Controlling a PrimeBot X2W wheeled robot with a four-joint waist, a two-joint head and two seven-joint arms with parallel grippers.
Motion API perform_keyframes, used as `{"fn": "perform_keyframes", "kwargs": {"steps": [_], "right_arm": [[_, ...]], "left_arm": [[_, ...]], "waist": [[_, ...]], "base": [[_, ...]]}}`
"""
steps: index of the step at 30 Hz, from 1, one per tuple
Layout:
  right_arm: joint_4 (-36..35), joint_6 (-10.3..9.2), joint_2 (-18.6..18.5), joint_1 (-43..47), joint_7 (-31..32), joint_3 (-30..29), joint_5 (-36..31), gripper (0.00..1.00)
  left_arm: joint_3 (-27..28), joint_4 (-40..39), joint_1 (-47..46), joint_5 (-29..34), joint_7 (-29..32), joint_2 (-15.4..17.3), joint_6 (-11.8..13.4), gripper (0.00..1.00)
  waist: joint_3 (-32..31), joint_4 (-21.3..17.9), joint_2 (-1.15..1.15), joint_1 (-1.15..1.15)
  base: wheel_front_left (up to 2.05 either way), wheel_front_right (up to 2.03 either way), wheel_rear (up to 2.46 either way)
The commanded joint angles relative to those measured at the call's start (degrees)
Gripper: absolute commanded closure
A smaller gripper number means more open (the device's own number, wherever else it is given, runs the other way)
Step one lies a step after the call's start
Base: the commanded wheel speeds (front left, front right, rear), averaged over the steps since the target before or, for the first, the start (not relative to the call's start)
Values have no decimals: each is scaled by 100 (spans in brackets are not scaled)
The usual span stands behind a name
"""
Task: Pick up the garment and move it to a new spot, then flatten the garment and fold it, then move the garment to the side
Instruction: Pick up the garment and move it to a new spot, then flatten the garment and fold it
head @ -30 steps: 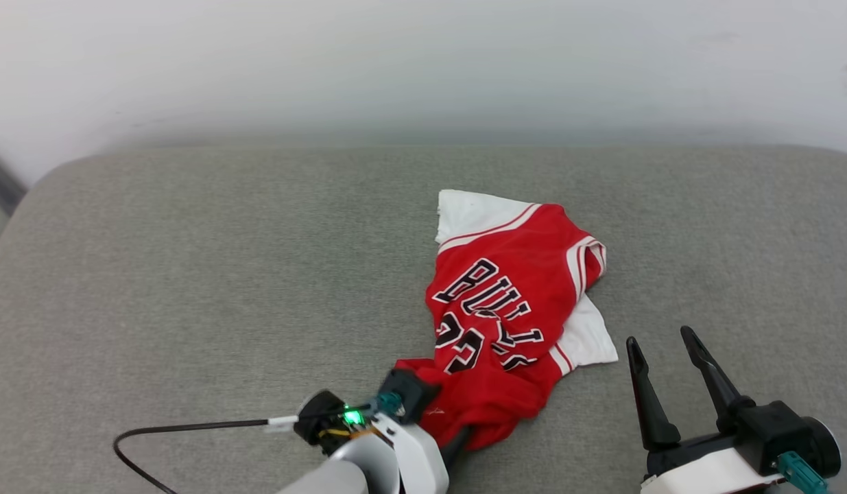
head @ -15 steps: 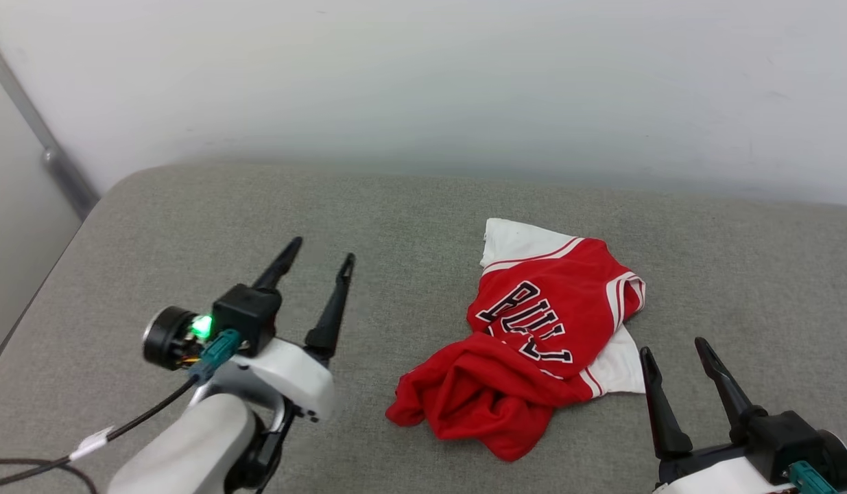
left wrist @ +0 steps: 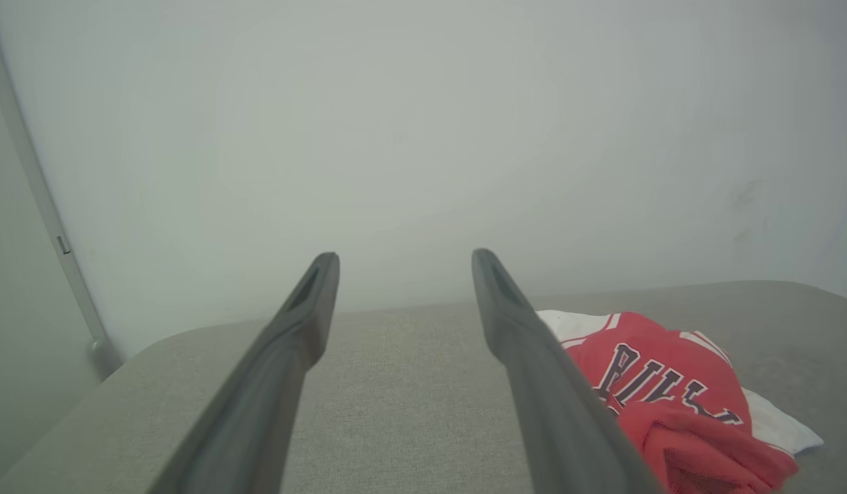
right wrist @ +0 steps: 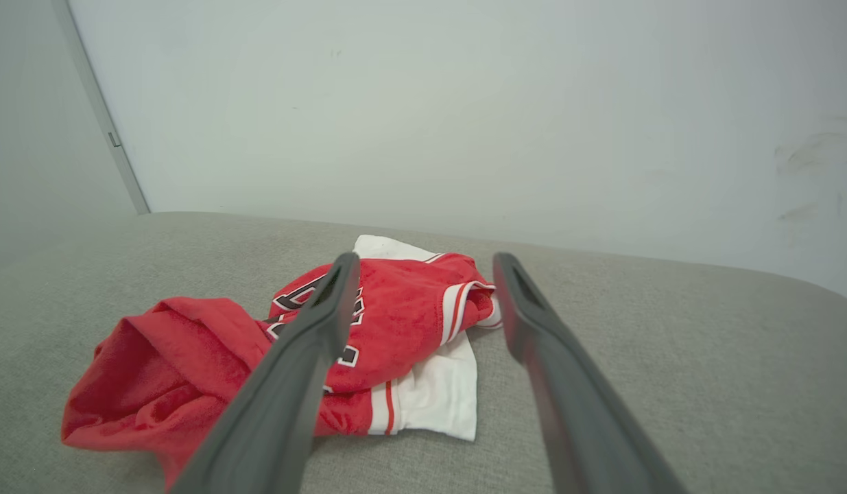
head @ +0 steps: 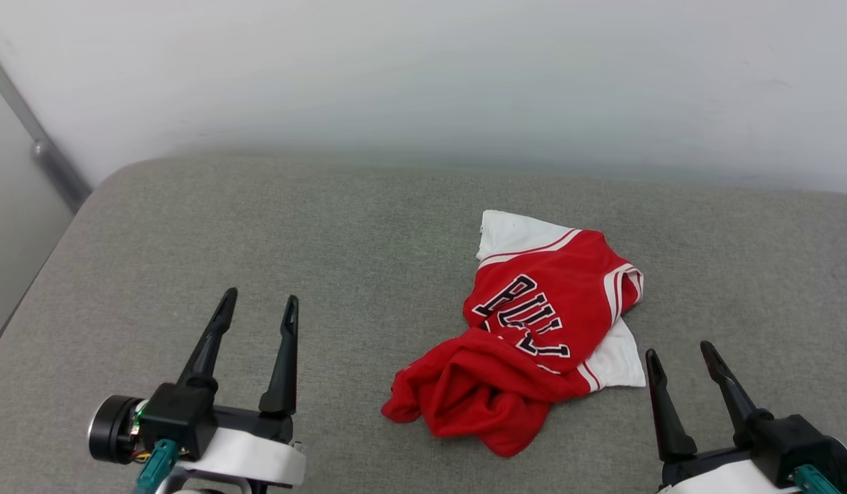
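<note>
Head view first: where does the garment (head: 533, 329) lie?

On the grey cushion (head: 327, 226), right of its middle and well clear of the far edge that meets the pale wall (head: 423, 68). It is crumpled. One white sleeve points toward the far edge, the black lettering faces up (only part of it reads), and the lower red cloth is bunched in a heap on the near left side.

And the left claw (head: 261, 296)?

It is well apart from the garment, out toward the cushion's left side, with bare fabric between the two. Its two dark fingers stand wide apart with nothing between them. In the left wrist view the garment sits off to the right, partly hidden behind the right-hand finger.

The right claw (head: 678, 350)?

It is spread just as wide and holds nothing. It hovers just beside the garment's near right side, next to the other white sleeve, which lies flat on the cushion. I cannot see any contact.

What does the right wrist view add?

The garment lies ahead and to the left there. The left-hand finger crosses in front of the red cloth, and the gap between the fingers frames the striped trim, part of the sleeve and bare cushion.
</note>
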Motion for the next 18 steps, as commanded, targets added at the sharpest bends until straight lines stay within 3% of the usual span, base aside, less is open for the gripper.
{"fn": "perform_keyframes", "kwargs": {"steps": [1,5,8,18], "right_arm": [[-14,-2,5,22,-11,-8,18,0],[-74,-3,6,-139,216,-16,146,0],[-293,-3,-108,-327,957,-8,34,0],[-880,-4,-1627,-1496,5514,608,1120,0]], "left_arm": [[128,-50,77,101,-14,-60,-78,0],[413,-25,258,415,-14,-265,-432,0],[557,13,232,577,-14,-429,-664,0],[919,254,-79,819,-15,-1048,-1371,0]], "waist": [[43,-28,0,0],[172,-38,0,0],[268,2,0,0],[792,350,0,0]], "base": [[0,0,0],[0,0,0],[0,0,0],[0,0,0]]}}
